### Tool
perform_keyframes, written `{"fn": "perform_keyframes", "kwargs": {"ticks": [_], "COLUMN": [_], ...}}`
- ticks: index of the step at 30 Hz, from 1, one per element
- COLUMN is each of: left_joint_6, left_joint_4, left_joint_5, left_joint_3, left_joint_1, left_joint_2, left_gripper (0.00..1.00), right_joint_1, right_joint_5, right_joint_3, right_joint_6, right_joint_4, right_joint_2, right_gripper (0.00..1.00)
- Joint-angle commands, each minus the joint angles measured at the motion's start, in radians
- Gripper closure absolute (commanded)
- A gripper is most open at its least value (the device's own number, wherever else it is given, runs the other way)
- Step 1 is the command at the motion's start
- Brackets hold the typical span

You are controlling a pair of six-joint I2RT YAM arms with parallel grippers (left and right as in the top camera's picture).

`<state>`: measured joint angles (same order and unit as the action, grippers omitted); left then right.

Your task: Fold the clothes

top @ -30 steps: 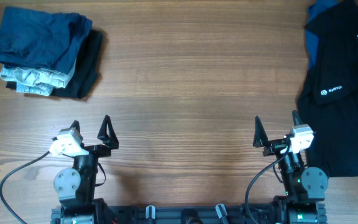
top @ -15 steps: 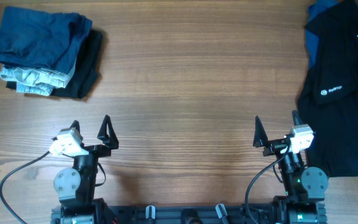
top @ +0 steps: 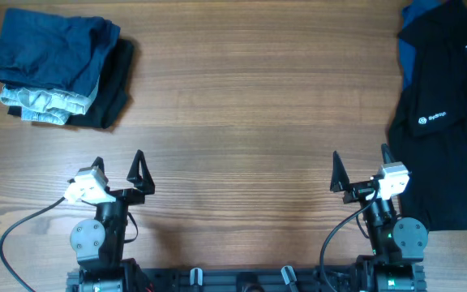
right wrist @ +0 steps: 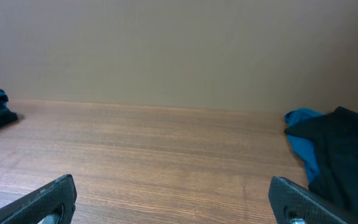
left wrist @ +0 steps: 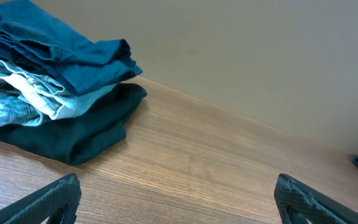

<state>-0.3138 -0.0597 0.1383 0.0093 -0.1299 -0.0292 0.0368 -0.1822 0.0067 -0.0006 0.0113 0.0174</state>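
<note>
A large black shirt with small white logos lies spread at the table's right edge, with a royal-blue garment showing under its top left. Both also show in the right wrist view, the black shirt at right and the blue garment beside it. My right gripper is open and empty just left of the shirt's lower part. My left gripper is open and empty at the front left, over bare wood. Neither gripper touches fabric.
A stack of folded clothes lies at the back left: dark blue on top, light denim in the middle, black at the bottom. It also shows in the left wrist view. A plain wall stands behind the table's far edge.
</note>
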Motion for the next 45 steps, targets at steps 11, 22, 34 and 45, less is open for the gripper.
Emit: {"fn": "perform_keyframes", "kwargs": {"ticks": [11,22,34,45], "left_joint_6": [-0.009,-0.010,0.029,0.048], "left_joint_4": [-0.004,0.003,0.061,-0.003], "left_joint_5": [-0.009,-0.003,0.240,0.398], "left_joint_3": [-0.003,-0.003,0.055,0.554], "left_joint_1": [0.003,0.003,0.003,0.004], "left_joint_2": [-0.004,-0.004,-0.044,-0.707], "left_gripper": [0.00,0.00,0.00,0.00], "right_joint_1": [0.007,0.006,0.006,0.006], "right_joint_5": [0.018,-0.021,-0.248,-0.332], "right_joint_3": [-0.001,-0.001,0.060,0.519], "right_joint_6": [-0.027,-0.001,0.056,0.052], "right_joint_4": [0.003,0.039,0.138,0.049], "right_joint_2": [-0.002,-0.002,0.019,0.604], "right_gripper": [0.00,0.00,0.00,0.00]}}
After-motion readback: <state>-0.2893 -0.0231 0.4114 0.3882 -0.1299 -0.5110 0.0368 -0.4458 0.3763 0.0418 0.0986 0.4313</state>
